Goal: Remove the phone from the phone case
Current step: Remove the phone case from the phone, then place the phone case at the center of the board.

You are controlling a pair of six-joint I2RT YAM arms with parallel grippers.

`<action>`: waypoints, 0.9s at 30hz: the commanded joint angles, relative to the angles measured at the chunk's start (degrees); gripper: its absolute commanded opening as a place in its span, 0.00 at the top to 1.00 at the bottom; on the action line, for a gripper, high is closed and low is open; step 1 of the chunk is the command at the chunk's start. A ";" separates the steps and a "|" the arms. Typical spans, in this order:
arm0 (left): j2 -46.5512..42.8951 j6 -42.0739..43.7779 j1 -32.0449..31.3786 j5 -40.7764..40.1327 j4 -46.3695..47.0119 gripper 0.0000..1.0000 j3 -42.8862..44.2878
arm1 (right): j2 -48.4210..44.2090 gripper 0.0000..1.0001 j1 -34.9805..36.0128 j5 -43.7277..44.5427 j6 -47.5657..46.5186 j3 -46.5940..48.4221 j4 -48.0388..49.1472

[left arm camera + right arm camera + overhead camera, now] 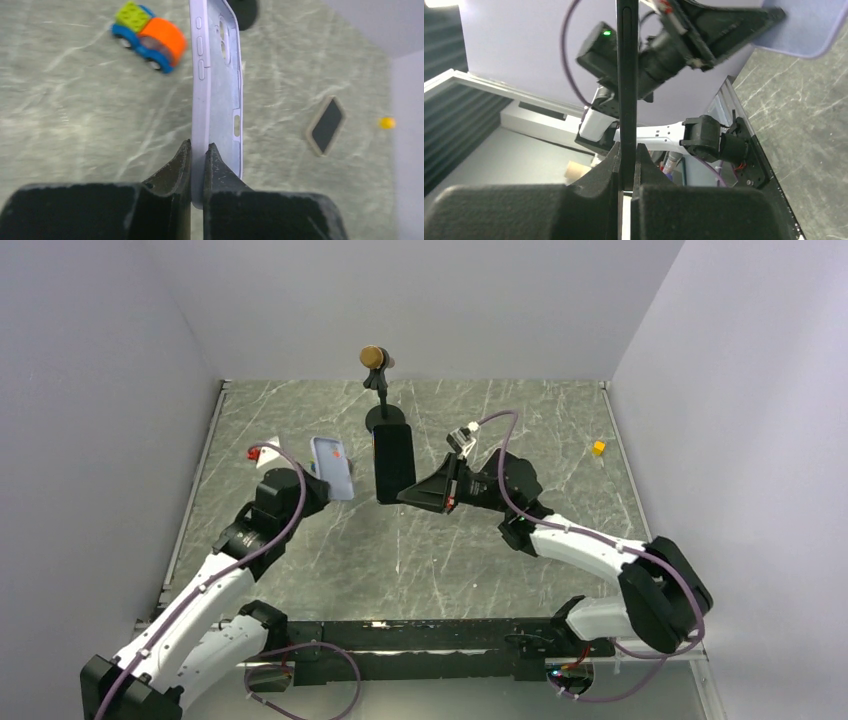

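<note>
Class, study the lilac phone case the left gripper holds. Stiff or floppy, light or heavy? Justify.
The phone case probably flexes somewhat: it is an empty thin shell with cut-outs. Yet it stands straight out from the left gripper, pinched at one end, so likely light and fairly self-supporting. Its smooth wall may slip.

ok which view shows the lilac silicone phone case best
Left wrist: the lilac silicone phone case runs up mid-frame, side buttons and cutouts clear, pinched in the left gripper. Top external shows it small; right wrist catches only one corner.

top view looks down from behind on the table point(420, 560); wrist views sit close, left sharing that table.
</note>
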 commanded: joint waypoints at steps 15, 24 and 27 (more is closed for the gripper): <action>-2.62 4.37 5.48 29.12 3.97 1.00 -18.42 | -13.62 1.00 -10.16 4.84 -33.51 10.74 -44.44; 1.33 -0.36 5.67 22.32 -5.63 0.09 -16.01 | -3.78 1.00 -18.70 3.54 -38.65 15.67 -51.65; -2.80 -0.25 5.67 19.36 -8.92 0.01 -14.92 | 3.36 1.00 -21.11 4.17 -43.00 21.55 -56.25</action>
